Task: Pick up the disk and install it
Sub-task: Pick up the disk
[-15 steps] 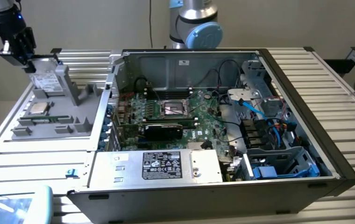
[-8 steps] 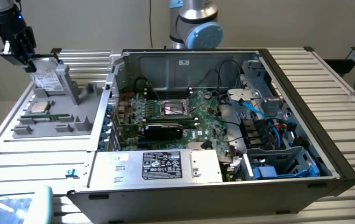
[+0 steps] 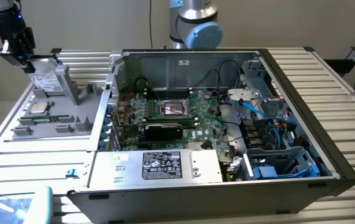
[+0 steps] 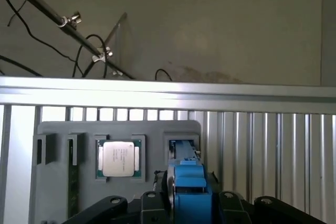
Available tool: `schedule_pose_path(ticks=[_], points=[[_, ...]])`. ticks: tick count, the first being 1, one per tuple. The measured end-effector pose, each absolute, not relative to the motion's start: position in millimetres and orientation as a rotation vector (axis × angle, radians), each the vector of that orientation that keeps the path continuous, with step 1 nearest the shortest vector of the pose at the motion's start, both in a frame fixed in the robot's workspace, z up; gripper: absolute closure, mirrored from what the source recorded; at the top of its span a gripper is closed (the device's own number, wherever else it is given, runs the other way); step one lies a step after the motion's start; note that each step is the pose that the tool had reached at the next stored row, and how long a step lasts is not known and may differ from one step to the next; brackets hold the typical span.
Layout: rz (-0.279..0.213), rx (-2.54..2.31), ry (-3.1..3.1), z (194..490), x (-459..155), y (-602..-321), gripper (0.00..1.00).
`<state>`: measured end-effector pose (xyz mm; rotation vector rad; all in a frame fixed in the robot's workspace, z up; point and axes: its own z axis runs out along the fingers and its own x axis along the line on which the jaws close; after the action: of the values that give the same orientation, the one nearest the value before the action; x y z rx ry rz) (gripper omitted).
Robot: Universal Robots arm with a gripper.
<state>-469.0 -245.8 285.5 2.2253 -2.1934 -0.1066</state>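
The arm (image 3: 6, 21) leans down over the exterior view's left end of the ribbed aluminium counter (image 3: 28, 154). Its black fingers (image 4: 157, 203) are clenched on the flat rectangular silver-grey metal disk (image 3: 45, 83), at the bright blue plastic carrier edge. The disk stands on edge in 1 slot of the matte grey moulded plastic tray (image 3: 78, 100).
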Motion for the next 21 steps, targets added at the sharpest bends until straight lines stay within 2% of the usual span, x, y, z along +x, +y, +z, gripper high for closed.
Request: schedule_pose_path(ticks=[11,17,21], points=[[-0.089,2.226,-2.192,285.6,-469.0,-245.9,0.61],[-0.130,2.250,-2.213,285.1,-469.0,-249.3,0.61],[-0.135,2.251,-2.215,285.0,-469.0,-249.9,0.61]])
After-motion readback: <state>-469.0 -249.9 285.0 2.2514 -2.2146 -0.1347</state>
